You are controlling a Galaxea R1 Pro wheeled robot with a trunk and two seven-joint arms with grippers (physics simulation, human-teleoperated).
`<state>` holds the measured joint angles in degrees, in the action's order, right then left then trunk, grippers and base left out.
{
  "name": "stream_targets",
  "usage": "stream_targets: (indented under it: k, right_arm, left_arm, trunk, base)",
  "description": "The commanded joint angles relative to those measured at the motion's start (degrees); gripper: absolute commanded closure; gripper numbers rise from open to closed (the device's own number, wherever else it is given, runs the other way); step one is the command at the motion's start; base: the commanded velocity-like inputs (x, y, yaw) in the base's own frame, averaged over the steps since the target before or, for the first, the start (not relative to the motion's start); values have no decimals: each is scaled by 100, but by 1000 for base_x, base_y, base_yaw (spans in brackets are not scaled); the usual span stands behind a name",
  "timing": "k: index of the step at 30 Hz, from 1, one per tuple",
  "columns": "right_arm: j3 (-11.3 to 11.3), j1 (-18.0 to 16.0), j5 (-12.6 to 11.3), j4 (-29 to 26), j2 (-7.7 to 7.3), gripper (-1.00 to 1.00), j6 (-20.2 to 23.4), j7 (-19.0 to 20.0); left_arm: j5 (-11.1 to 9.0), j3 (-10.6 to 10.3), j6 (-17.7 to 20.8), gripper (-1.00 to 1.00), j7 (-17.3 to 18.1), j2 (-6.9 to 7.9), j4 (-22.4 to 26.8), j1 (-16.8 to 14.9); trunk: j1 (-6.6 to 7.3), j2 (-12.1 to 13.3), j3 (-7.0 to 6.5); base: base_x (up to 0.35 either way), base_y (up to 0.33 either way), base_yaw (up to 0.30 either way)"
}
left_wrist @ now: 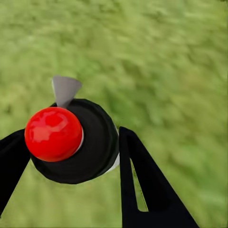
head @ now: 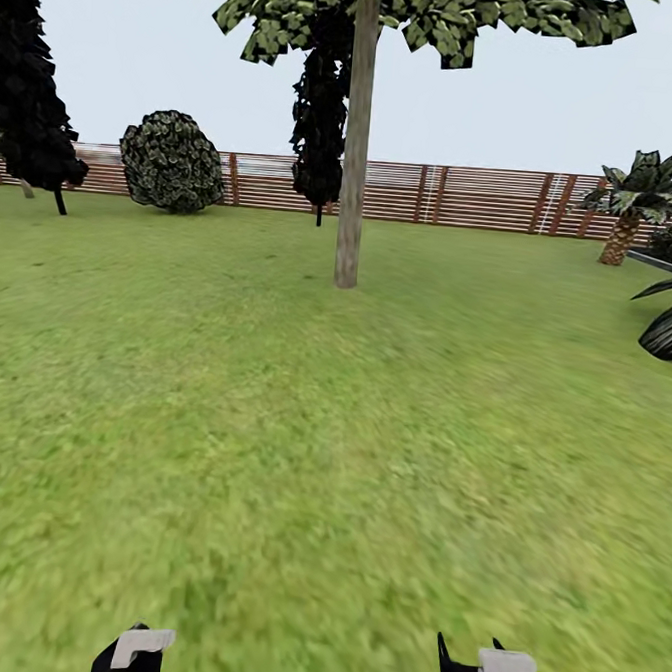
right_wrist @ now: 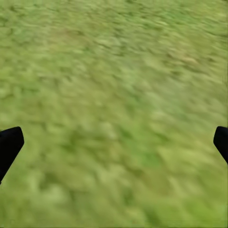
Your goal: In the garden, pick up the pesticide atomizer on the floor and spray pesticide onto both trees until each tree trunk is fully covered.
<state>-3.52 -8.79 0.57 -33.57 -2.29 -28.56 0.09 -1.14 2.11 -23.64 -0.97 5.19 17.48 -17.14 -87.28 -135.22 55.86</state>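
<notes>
Left black gripper (left_wrist: 71, 156) clamps the black, red-capped pesticide atomizer (left_wrist: 71, 140); right gripper (right_wrist: 114, 142) gapes empty; the mottled upright tree trunk (head: 357, 137) stands well ahead, between both arms.

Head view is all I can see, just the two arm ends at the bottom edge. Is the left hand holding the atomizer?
Observer: Yes. In the left wrist view the left hand is closed on the black body of the atomizer.
Operator: Which way is its top pointing?
Observer: Its red cap faces the wrist camera, with a grey nozzle sticking out past it.
Operator: And the other side?
Observer: The right hand is open, fingers wide apart, with just grass between them.
</notes>
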Motion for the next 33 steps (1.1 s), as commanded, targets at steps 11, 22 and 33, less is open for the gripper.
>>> stream_targets:
  k: [11,22,33]
  right_arm:
    - [0,0,1,0,3,-100,0,0]
    - [0,0,-4,0,6,-100,0,0]
    - [0,0,-4,0,5,-100,0,0]
  left_arm:
    - [0,0,0,100,1,-5,1,0]
    - [0,-2,0,100,1,-7,1,-1]
    - [0,0,0,100,1,-9,-8,-1]
  trunk:
    - [0,0,0]
    - [0,0,0]
    - [0,0,0]
  base:
    - [340,0,0]
    - [340,0,0]
    - [340,0,0]
